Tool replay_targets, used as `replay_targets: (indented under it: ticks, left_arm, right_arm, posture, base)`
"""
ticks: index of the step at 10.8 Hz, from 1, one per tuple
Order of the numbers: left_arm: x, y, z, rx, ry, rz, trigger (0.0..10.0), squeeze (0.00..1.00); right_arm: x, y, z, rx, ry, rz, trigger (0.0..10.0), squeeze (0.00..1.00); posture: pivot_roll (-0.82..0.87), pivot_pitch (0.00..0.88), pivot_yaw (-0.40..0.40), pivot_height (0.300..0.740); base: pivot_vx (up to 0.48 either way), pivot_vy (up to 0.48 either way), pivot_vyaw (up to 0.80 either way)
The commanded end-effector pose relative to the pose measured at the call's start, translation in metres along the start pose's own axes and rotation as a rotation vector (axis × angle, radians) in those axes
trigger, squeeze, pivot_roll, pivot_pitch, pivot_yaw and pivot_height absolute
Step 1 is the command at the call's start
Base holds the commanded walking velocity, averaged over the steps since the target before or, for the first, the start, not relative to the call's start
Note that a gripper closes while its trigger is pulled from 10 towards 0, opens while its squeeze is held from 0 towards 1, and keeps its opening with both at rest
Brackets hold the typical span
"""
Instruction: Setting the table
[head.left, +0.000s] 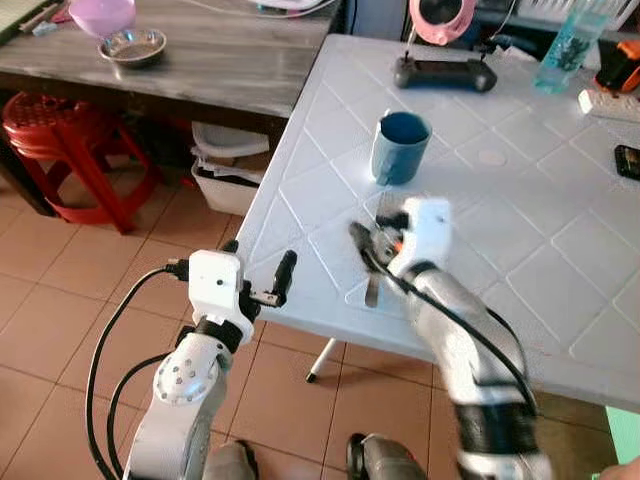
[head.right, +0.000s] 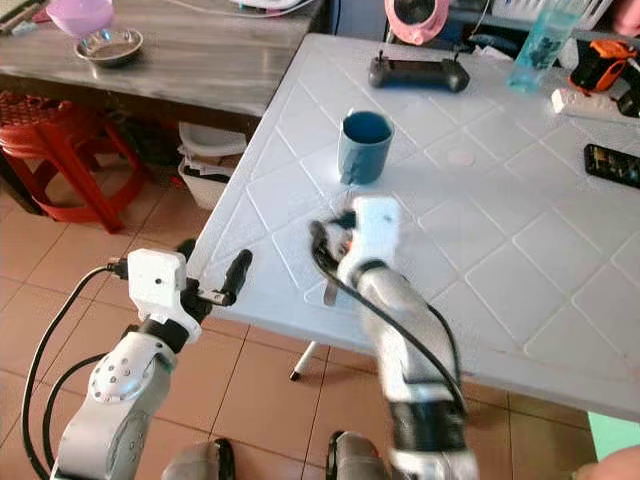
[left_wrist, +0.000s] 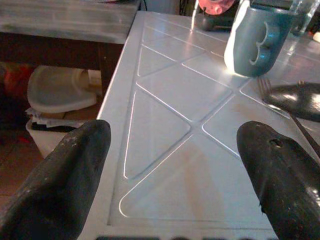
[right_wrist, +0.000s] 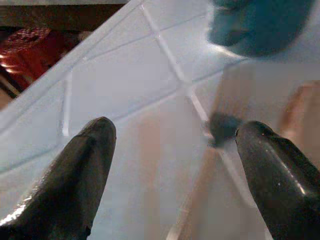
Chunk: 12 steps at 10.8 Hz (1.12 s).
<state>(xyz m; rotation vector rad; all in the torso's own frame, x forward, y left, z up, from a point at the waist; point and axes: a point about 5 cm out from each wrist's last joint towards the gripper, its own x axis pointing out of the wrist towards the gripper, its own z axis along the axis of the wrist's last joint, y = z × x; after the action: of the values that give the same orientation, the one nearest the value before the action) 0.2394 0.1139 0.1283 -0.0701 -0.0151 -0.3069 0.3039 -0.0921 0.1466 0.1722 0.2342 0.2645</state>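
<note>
Judging from what lies on the white desk (head.left: 520, 250), I put the table setting at an early stage: one blue mug (head.left: 400, 147) stands on it, and just beside it, toward the near edge, lies one fork (left_wrist: 295, 125) with what looks like a spoon (left_wrist: 297, 100) over it, though blur leaves me unsure of that second piece. I see no plate or bowl placed here; one steel bowl (head.left: 132, 46) and one pink bowl (head.left: 102, 14) sit close together on the wooden desk (head.left: 230, 60), so I reckon dishes are left to bring.

My right tool (head.left: 372, 250) hovers over the cutlery with its fingers spread and nothing between them. My left tool (head.left: 262, 272) is at the desk's near edge, likewise spread and empty.

Other counts: one game controller (head.left: 444, 73), one red stool (head.left: 70, 140), one clear bottle (head.left: 568, 45).
</note>
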Motion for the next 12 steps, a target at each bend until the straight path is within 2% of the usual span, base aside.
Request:
replay_targets:
  ticks: [1,3,4,5,8,10,11,12]
  left_arm:
    - [-0.002,-0.001,0.002,-0.002,0.001,-0.013,10.0,0.00]
    - [-0.003,-0.001,0.002,-0.001,0.002,-0.012,10.0,0.00]
    - [-0.003,-0.001,0.002,-0.002,0.004,-0.013,10.0,0.00]
    - [-0.004,-0.001,0.003,0.000,0.005,-0.016,10.0,0.00]
    - [-0.004,-0.003,0.002,0.003,0.012,-0.036,10.0,0.00]
    - [-0.004,-0.002,0.002,0.002,0.013,-0.032,10.0,0.00]
    - [-0.005,-0.002,0.002,0.001,0.013,-0.032,10.0,0.00]
    - [-0.004,-0.001,0.002,0.002,0.013,-0.029,10.0,0.00]
  right_arm:
    - [0.002,0.002,-0.005,0.020,0.044,-0.008,10.0,0.00]
    - [0.005,-0.002,-0.017,0.023,0.142,-0.064,10.0,0.00]
    - [0.006,-0.008,-0.028,0.045,0.219,-0.106,3.1,0.00]
    - [0.007,-0.011,-0.032,0.047,0.246,-0.117,0.0,0.00]
    - [0.015,-0.019,-0.030,-0.025,0.273,-0.122,0.0,0.00]
    - [0.015,-0.032,-0.040,-0.033,0.358,-0.147,0.0,0.00]
    - [0.014,-0.035,-0.042,-0.041,0.368,-0.153,0.0,0.00]
    - [0.016,-0.036,-0.036,-0.081,0.324,-0.142,0.5,0.00]
  posture:
    - [0.04,0.182,0.000,0.740]
    - [0.04,0.189,-0.001,0.740]
    - [0.05,0.192,0.001,0.740]
    - [0.05,0.195,0.005,0.740]
    - [0.05,0.195,0.006,0.740]
    - [0.05,0.193,0.001,0.740]
    - [0.05,0.193,-0.001,0.740]
    - [0.05,0.191,-0.002,0.740]
  base:
    - [0.000,0.000,0.00]
    - [0.000,0.000,0.00]
    - [0.000,0.000,0.00]
    - [0.000,0.000,0.00]
    - [0.000,0.000,0.00]
    - [0.000,0.000,0.00]
    - [0.000,0.000,0.00]
    - [0.000,0.000,0.00]
